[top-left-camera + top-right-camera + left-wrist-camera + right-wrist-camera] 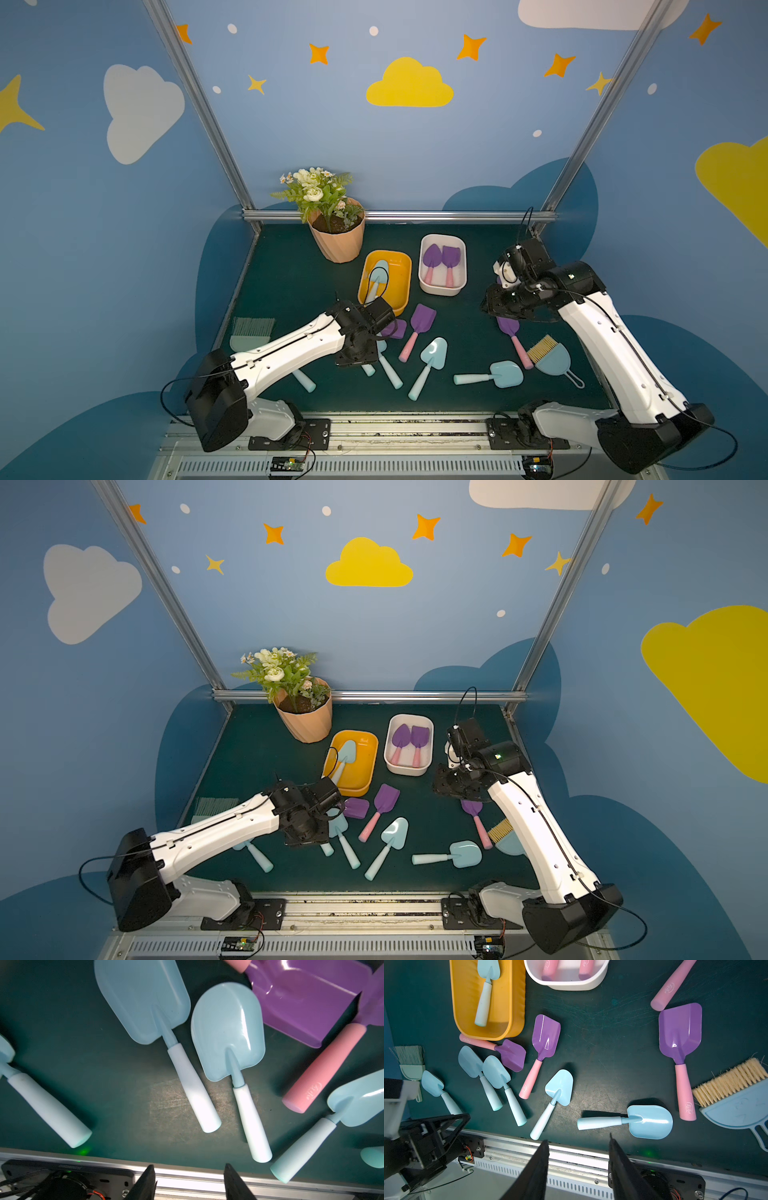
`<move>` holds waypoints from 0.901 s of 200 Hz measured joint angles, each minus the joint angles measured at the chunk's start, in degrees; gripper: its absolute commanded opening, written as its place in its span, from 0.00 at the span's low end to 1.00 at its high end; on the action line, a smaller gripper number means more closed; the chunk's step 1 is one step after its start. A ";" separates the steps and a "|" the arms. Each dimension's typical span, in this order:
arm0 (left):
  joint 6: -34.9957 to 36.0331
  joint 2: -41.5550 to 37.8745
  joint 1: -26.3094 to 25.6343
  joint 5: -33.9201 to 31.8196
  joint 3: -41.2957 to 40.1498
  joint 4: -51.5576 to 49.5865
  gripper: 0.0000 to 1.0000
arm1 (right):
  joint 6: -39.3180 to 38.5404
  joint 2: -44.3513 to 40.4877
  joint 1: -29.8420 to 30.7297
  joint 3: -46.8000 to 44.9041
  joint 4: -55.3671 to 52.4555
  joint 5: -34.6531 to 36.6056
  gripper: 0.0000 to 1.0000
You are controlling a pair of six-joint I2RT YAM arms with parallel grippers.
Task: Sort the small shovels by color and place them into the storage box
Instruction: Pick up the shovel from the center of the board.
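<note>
Right wrist: bare mat point(608, 1043) between purple shovels point(547, 1036); blue shovel point(650, 1122) near rail point(571, 1153).

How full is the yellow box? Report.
Nearly empty: the yellow box holds one blue shovel; most of its floor is bare.

Purple shovel point(509, 326) blade partly under right arm point(615, 345)

Bright overhead light, glossy glare
</note>
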 measured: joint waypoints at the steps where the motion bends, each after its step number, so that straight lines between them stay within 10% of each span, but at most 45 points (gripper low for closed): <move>1: -0.20 0.09 0.00 0.09 -0.20 0.37 0.45 | 0.00 -0.02 0.00 0.00 0.00 0.00 0.48; 180: -11.26 8.55 1.07 5.40 -8.15 17.42 0.42 | -0.63 -1.49 0.00 -0.22 1.07 -2.05 0.50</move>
